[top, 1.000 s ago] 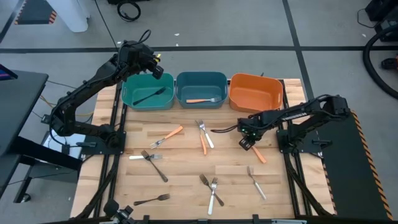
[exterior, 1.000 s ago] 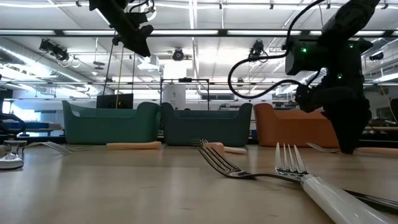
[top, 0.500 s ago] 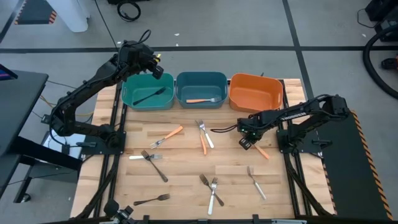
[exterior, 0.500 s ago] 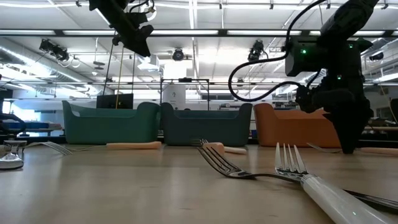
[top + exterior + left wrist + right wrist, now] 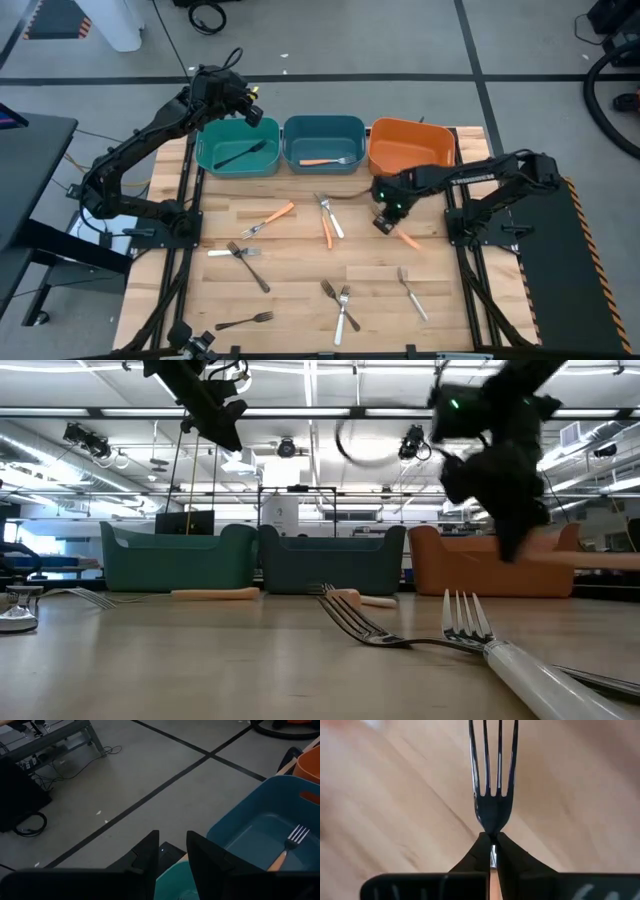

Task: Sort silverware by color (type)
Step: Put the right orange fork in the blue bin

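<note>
My right gripper (image 5: 383, 222) is shut on an orange-handled fork (image 5: 407, 239) and holds it above the table's right middle; its silver tines (image 5: 492, 765) show in the right wrist view. Over the far edge of the green bin (image 5: 237, 147), my left gripper (image 5: 172, 860) stands open with nothing between its fingers. That bin holds a black fork (image 5: 240, 154). The blue bin (image 5: 323, 143) holds an orange-handled fork (image 5: 322, 161). Beside it stands the orange bin (image 5: 411, 148). Several more pieces of silverware lie flat on the table. My right gripper pinches the fork's thin neck (image 5: 492, 840), just behind the tines, between its two fingers. The fingers come from above, pointing down, and lie across the fork. The fork is lifted clear of the table, and its orange handle (image 5: 600, 558) sticks out about level.
On the wood lie an orange-handled fork (image 5: 270, 218), a silver one (image 5: 330, 212), another orange-handled one (image 5: 326, 232), a black fork (image 5: 248, 265), a white-handled piece (image 5: 228, 252), a black fork (image 5: 244, 321), a crossed pair (image 5: 340, 305) and a silver fork (image 5: 410, 292).
My right gripper has taken the orange-handled fork up off the table and carried it up and a little toward the table's left and far edges. The fork, which lay flat on the wood, now hangs level and clear of it.
</note>
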Robot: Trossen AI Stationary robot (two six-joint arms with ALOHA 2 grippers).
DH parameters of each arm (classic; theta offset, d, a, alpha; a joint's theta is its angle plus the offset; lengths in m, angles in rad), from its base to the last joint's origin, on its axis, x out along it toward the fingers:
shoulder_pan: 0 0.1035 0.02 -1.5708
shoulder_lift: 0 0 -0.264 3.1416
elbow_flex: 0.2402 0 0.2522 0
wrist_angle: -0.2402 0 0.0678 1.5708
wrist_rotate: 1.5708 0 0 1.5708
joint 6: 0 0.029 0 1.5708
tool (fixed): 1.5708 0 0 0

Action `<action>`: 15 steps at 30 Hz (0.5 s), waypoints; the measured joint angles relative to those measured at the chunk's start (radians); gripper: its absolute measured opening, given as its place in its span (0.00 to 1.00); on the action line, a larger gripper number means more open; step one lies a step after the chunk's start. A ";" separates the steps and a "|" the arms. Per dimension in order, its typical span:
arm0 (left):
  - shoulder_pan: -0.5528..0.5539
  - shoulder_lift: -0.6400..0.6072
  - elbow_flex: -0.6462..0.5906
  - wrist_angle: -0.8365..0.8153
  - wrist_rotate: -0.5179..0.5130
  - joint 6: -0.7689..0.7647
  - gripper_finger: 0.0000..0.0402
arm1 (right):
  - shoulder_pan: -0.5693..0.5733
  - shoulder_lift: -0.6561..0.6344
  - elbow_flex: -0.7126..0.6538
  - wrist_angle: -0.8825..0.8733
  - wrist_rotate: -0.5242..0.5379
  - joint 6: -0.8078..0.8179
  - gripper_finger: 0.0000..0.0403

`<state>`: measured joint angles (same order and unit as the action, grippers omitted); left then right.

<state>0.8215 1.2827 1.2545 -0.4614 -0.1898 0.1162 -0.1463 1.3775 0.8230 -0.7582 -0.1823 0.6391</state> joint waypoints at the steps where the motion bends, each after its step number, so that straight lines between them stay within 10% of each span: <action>1: 0.000 0.000 0.000 0.000 0.000 0.000 0.27 | -0.014 -0.001 0.037 0.009 0.010 -0.030 0.03; 8: -0.002 0.000 0.000 0.001 0.000 -0.001 0.27 | -0.182 -0.004 0.233 0.129 0.186 -0.324 0.03; 15: -0.001 0.000 0.000 0.001 0.001 -0.005 0.27 | -0.405 0.010 0.259 0.608 0.190 -0.396 0.03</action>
<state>0.8204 1.2827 1.2545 -0.4605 -0.1890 0.1115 -0.5513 1.3877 1.0824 -0.1499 0.0073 0.2431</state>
